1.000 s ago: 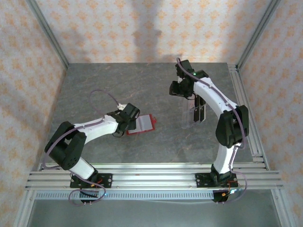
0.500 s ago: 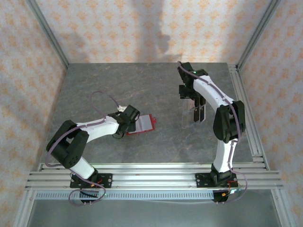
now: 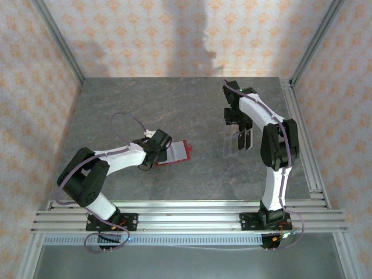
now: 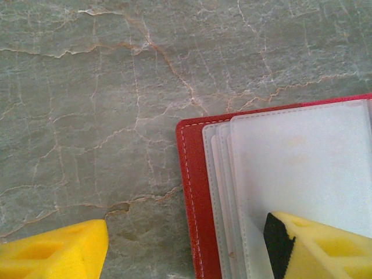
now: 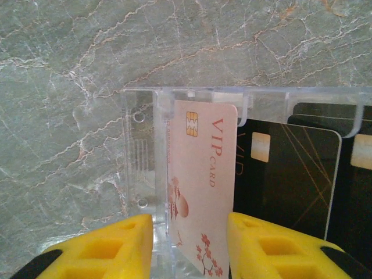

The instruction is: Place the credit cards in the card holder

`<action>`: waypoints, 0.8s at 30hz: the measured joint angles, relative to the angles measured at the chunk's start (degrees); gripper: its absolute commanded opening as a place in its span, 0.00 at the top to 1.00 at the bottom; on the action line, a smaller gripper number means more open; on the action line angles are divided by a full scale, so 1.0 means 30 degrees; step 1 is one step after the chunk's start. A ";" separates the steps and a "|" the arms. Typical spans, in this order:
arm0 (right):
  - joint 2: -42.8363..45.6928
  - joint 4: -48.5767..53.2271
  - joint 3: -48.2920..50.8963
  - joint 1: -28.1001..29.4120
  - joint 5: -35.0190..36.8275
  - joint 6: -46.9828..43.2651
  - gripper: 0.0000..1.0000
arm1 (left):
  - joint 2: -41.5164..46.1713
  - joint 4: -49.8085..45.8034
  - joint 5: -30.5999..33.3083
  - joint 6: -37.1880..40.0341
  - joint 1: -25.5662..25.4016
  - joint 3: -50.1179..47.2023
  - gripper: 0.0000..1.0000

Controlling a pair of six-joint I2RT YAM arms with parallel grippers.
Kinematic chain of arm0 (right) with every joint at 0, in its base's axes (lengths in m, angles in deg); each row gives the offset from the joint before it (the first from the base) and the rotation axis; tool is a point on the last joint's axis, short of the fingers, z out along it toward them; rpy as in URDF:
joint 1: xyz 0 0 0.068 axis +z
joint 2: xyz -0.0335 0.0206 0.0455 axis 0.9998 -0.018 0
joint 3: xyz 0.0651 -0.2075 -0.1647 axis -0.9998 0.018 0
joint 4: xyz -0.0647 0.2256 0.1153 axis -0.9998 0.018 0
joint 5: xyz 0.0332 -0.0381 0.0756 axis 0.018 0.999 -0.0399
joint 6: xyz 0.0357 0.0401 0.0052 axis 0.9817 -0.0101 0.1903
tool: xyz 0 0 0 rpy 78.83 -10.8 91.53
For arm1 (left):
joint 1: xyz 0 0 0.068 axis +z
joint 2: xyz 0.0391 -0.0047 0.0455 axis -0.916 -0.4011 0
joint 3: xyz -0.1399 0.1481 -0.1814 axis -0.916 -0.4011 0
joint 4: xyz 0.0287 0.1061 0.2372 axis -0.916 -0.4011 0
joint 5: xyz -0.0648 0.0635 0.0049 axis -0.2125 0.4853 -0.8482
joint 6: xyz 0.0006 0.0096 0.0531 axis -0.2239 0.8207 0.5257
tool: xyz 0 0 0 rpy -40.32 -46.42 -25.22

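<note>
While the spread left gripper (image 4: 186, 249) touches one card holder (image 4: 190, 192), the spread right gripper (image 5: 189, 238) straddles one of three credit cards (image 5: 290, 174).

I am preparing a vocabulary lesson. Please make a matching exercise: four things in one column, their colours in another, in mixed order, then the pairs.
Things:
1. card holder
2. VIP card
3. card rack
4. card beside the VIP card

Colours:
a. transparent
b. red
c. black
d. pale pink

Pairs: 1-b, 2-d, 3-a, 4-c
</note>
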 measured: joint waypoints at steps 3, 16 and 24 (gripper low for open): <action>-0.0015 0.0000 0.0000 -0.0007 0.0051 0.0007 0.63 | 0.0000 0.0007 0.0000 0.0007 0.0000 0.0000 0.27; 0.0306 -0.0372 0.0335 -0.0007 0.0175 0.0073 0.64 | 0.0000 0.0066 -0.0007 0.0000 0.0000 0.0000 0.27; 0.0437 -0.0663 0.0459 -0.0015 0.0204 0.0168 0.65 | 0.0000 0.0066 -0.0007 0.0007 0.0000 0.0000 0.27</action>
